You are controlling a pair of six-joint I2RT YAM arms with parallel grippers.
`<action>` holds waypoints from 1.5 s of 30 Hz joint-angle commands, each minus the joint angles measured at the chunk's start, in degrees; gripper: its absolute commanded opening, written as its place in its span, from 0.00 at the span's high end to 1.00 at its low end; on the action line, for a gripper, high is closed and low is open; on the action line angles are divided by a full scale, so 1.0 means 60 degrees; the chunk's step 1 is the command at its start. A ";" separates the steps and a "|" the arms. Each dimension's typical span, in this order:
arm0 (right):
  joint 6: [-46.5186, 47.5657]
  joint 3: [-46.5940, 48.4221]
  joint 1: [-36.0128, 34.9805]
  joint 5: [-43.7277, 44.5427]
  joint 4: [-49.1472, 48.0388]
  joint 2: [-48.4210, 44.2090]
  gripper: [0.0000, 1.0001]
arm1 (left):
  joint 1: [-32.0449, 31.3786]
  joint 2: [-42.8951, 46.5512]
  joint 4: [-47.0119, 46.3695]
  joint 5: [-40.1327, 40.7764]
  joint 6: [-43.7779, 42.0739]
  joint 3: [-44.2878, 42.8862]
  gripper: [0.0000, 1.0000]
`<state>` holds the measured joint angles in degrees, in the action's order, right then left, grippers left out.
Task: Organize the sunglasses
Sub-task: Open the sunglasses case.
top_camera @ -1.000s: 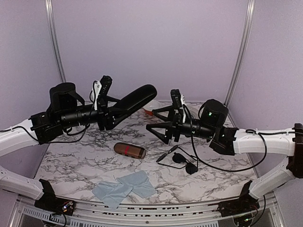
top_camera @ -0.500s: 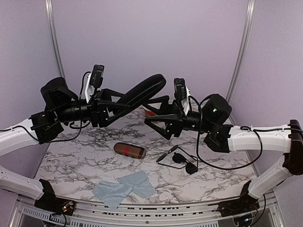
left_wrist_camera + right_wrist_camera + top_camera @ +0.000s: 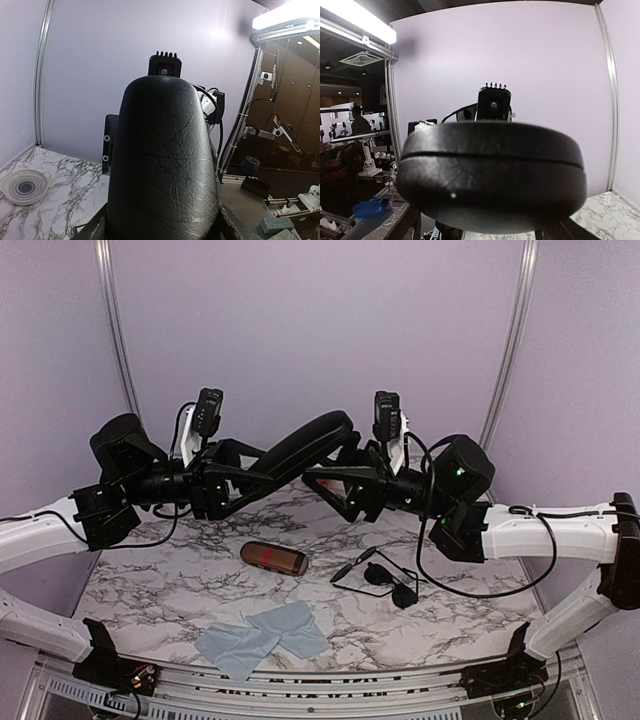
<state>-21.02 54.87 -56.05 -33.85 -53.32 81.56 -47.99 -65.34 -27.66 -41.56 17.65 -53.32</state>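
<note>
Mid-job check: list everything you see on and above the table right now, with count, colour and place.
sunglasses: one, black wire frame with dark lenses, on the table right of centre
black case: one, glossy black, held in the air above the back of the table
plaid case: one, brown with a red stripe, lying mid-table, left of the sunglasses
cloths: two, light blue, overlapping, near the front edge
dish: one, white and grey, on the table by a wall corner, seen best from the left wrist
table: one, white marble with grey veins
left gripper: one, black, clamped on the black case
right gripper: one, black, at the case's other end, grip unclear
</note>
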 commanded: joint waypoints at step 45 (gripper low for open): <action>0.0212 0.0465 -0.0388 0.0114 0.0193 0.0193 0.54 | 0.0299 -0.0194 0.0206 0.0299 -0.1061 0.0401 0.17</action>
<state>-22.02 55.46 -57.14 -31.16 -53.95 83.48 -47.03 -66.06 -31.68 -40.91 14.44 -50.48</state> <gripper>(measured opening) 0.592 0.739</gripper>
